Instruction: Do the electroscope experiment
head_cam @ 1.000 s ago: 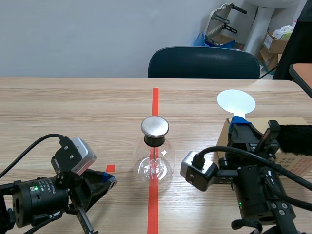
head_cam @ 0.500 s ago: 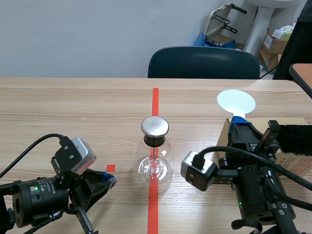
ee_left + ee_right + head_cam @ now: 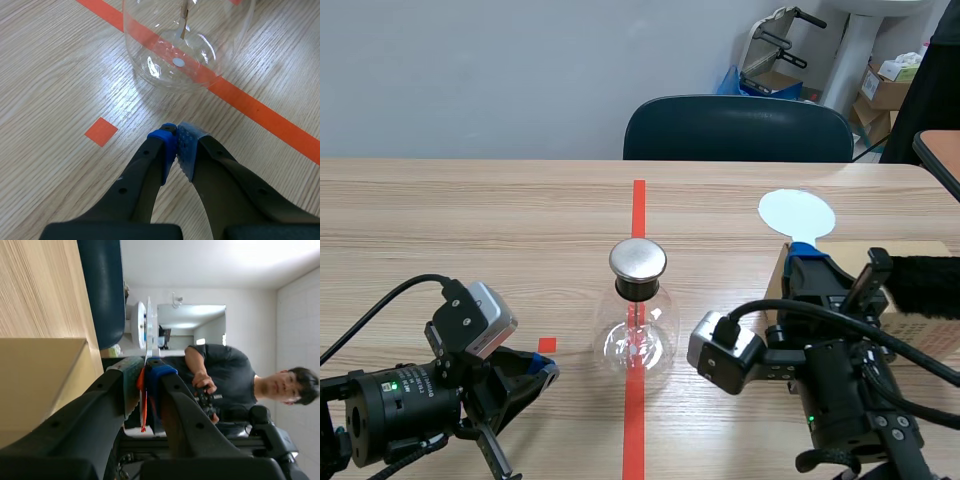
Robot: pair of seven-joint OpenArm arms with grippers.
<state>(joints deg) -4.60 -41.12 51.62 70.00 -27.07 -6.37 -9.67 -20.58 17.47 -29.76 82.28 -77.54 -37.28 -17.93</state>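
- Right wrist view: my right hand (image 3: 144,374) was clamped on the white disc paddle (image 3: 796,213).
- My left hand (image 3: 176,142) was closed, empty, just beside the glass electroscope (image 3: 185,50).

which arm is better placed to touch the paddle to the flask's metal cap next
Right, probably. The right gripper is shut on the white paddle, held up beside the flask. The left gripper is shut on nothing, low by the flask's base.

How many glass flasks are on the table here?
1. The glass flask stands on the red tape line, ahead of the left gripper. The right arm may hide more behind it.
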